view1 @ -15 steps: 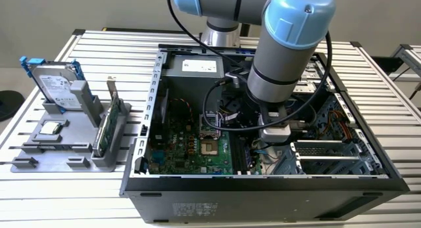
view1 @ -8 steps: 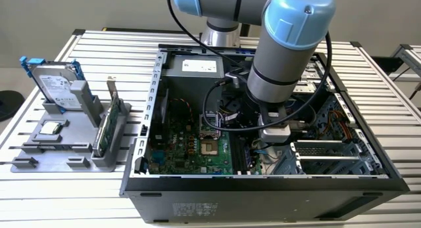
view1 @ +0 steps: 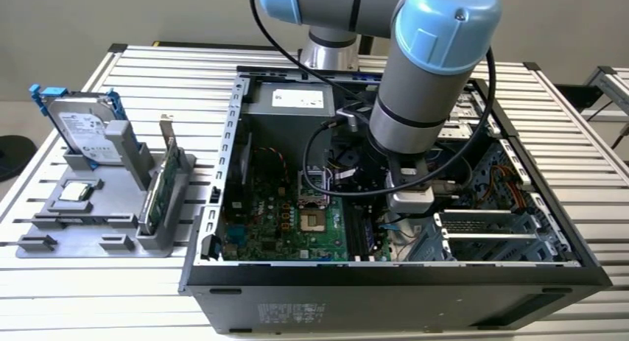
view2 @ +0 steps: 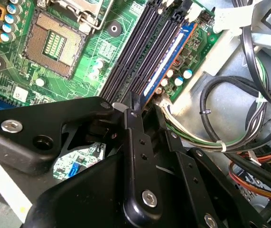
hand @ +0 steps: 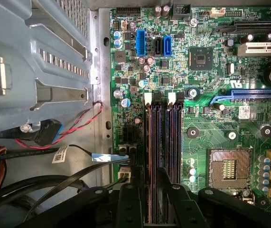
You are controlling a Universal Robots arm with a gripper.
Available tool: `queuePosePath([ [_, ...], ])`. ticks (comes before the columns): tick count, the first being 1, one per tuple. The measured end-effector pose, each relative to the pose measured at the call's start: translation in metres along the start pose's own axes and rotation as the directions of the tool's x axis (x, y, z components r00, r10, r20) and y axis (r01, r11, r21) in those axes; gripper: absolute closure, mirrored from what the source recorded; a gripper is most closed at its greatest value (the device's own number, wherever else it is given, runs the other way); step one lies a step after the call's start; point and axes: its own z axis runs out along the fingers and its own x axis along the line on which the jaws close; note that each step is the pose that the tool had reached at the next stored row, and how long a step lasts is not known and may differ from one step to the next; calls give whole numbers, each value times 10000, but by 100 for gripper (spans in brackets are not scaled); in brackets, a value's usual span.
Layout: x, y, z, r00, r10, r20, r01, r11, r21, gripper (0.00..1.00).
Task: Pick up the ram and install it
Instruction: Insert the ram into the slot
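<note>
The ram (view2: pixel 171 59) is a thin blue-edged stick standing in the outermost black memory slot of the green motherboard (view2: pixel 102 52). It also appears as a narrow strip in a slot, the ram (hand: pixel 153 156) in the first wrist view. My gripper (view2: pixel 147 107) has its black fingers spread open on either side of the stick's near end. In the first wrist view the gripper (hand: pixel 152 190) straddles that same slot. From outside, the gripper (view1: pixel 398 227) is deep inside the open computer case (view1: pixel 393 271), over the memory slots.
The bare processor socket (hand: pixel 230 166) lies beside the slots. Cable bundles (view2: pixel 230 114) and a metal drive cage (hand: pixel 40 61) crowd the other side. Left of the case, a grey fixture (view1: pixel 88 216) holds a hard drive (view1: pixel 84 127) and a green card (view1: pixel 162 186).
</note>
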Motion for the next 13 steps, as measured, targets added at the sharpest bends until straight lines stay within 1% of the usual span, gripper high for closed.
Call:
queuePosePath([
  [4, 0, 1, -9, 10000, 0, 1, 0, 10000, -2, 0],
  [11, -1, 0, -114, 10000, 26, 5, -26, 10000, 22, 0],
  [13, -1, -1, -157, 10000, 26, 13, -26, 10000, 23, 0],
])
